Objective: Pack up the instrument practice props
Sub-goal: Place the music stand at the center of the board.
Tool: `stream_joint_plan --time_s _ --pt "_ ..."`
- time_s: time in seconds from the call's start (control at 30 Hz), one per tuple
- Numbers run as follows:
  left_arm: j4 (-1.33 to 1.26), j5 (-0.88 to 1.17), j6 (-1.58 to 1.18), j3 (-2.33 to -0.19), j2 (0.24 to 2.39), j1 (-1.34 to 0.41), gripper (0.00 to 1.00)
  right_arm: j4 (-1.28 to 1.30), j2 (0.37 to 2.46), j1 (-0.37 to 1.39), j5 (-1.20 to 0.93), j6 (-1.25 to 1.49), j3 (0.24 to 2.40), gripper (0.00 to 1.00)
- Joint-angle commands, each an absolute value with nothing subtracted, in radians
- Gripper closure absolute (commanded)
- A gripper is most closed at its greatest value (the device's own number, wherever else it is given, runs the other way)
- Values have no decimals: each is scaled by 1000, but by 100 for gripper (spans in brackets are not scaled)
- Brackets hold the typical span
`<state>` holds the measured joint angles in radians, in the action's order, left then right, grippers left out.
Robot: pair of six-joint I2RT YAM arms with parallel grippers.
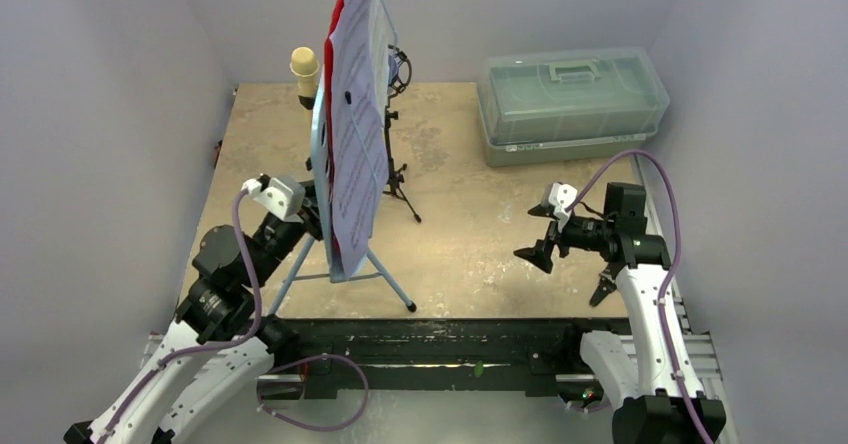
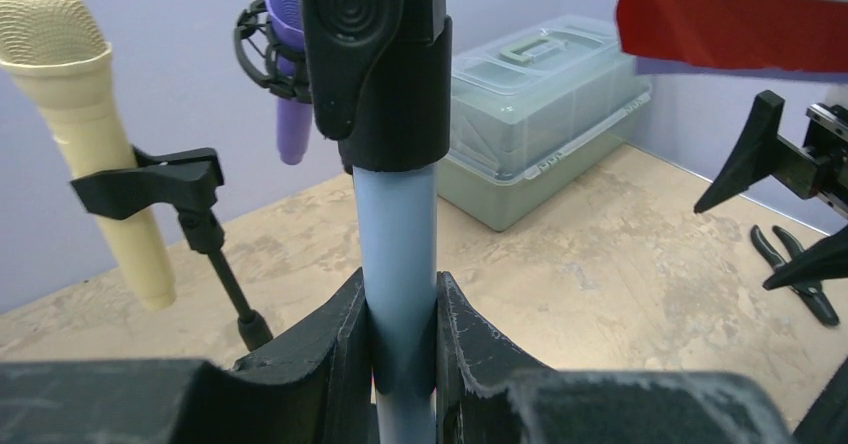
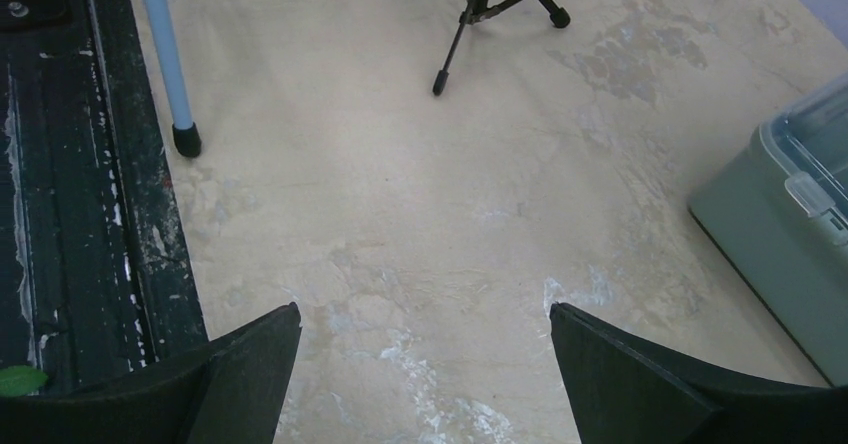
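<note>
**Left pincer clamped on the music rest's pole, right pincer spread wide**

The surface [image 1: 480, 234] is a pale tan board, mottled with whitish scuffs and darker stains. Plain, pale lilac-white walls [image 1: 110, 114] close it in on the left, far and right sides. A black rail [image 1: 440, 344] runs along its near edge.

The music rest [image 1: 322, 164] stands upright left of the middle, and its tripod feet are planted toward the near edge. Sheet music [image 1: 355, 134] lies against its panel, with a red folder [image 1: 337, 14] showing behind the sheets at the top. The left pincer [image 2: 400, 314] is closed on the rest's light-blue pole, just under a black collar.

Toward the far edge, beyond the rest, a cream microphone [image 2: 70, 94] sits tilted in a black clip holder [image 2: 150, 186]. A purple microphone [image 2: 290, 114] hangs in a black ring holder [image 2: 262, 49].

A translucent grey-green plastic box [image 1: 570, 104] fills the far right corner. The right pincer [image 3: 425, 324] hovers above the board near the right edge, jaws fully apart and holding nothing. Small black pliers [image 1: 605, 289] lie near it by the right edge.
</note>
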<state>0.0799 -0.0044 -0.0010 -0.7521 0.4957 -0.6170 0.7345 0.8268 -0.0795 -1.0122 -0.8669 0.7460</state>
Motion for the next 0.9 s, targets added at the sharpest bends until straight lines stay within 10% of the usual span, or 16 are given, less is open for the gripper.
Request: stream_joint_plan --time_s 0.0,0.4,0.87 --pt "-129 -133 112 -741 440 -616 100 768 830 -81 -1070 -918 776 1" --pt "-231 -221 207 -658 426 -616 100 889 897 -14 -1139 -1111 825 1" --pt "-210 -161 177 -665 443 -616 100 666 1387 616 -913 -920 1251 1"
